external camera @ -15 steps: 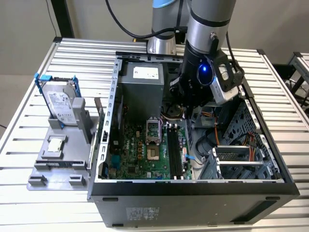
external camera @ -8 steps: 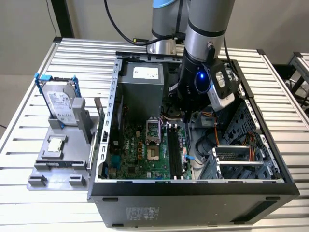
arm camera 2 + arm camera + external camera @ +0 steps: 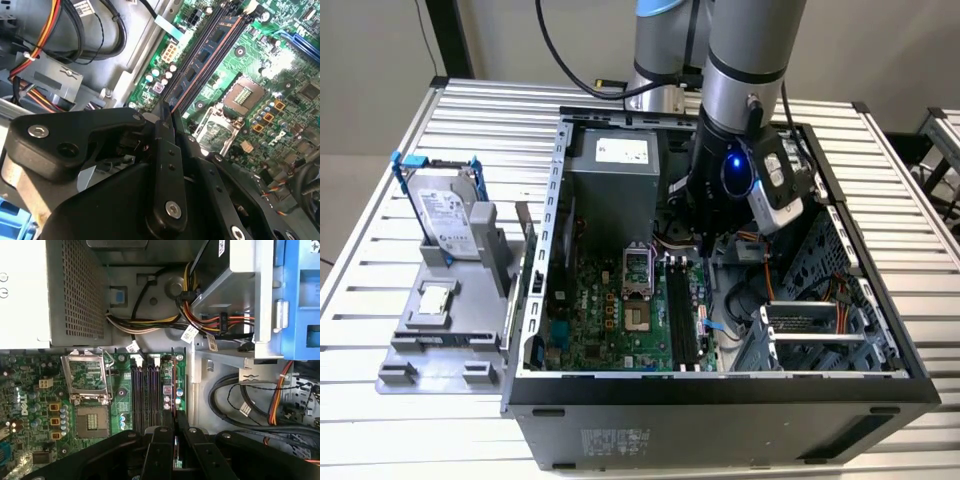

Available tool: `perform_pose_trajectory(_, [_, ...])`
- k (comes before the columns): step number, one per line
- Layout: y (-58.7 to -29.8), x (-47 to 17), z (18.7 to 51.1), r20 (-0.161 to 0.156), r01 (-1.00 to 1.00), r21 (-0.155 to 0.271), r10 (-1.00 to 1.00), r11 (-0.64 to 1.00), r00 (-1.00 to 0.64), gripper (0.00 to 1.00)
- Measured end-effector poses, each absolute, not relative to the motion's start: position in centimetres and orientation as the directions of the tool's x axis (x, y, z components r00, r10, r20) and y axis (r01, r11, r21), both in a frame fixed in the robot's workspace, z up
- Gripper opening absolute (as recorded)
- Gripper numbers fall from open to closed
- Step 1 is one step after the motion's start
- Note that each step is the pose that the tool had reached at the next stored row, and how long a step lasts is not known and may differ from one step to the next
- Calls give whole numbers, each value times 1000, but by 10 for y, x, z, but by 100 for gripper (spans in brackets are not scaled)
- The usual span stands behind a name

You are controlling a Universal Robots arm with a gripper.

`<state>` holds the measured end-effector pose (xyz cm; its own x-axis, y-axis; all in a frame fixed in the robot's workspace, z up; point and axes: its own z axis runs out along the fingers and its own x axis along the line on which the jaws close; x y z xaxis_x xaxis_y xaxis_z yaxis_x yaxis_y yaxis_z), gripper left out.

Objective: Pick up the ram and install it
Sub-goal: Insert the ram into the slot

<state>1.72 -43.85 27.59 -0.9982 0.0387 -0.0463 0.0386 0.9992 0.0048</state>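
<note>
So right now my black two-finger pincer [image 3: 174, 440] is down inside the open grey PC case [image 3: 535, 300], clamped on the long thin greenish-grey ram stick [image 3: 168, 390], which runs out from between the fingertips and hangs edge-on above the board, not yet in the black memory slots [image 3: 147, 395]. I'd guess it's light, stiff and fragile. I'd stay on the bare board edges, off the chips.

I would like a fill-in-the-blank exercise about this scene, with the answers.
The ram is not yet in a black ___ of the motherboard.
The gripper is ___ on the ram.
The hard drive stands ___ the computer case.
Its frame has ___ clips.
Answers: slot; shut; outside; blue.
</note>
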Motion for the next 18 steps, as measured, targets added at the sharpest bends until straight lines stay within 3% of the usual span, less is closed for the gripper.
perform_pose_trajectory(18, [-448,17,246,-37,35,4,35,999,-999,0])
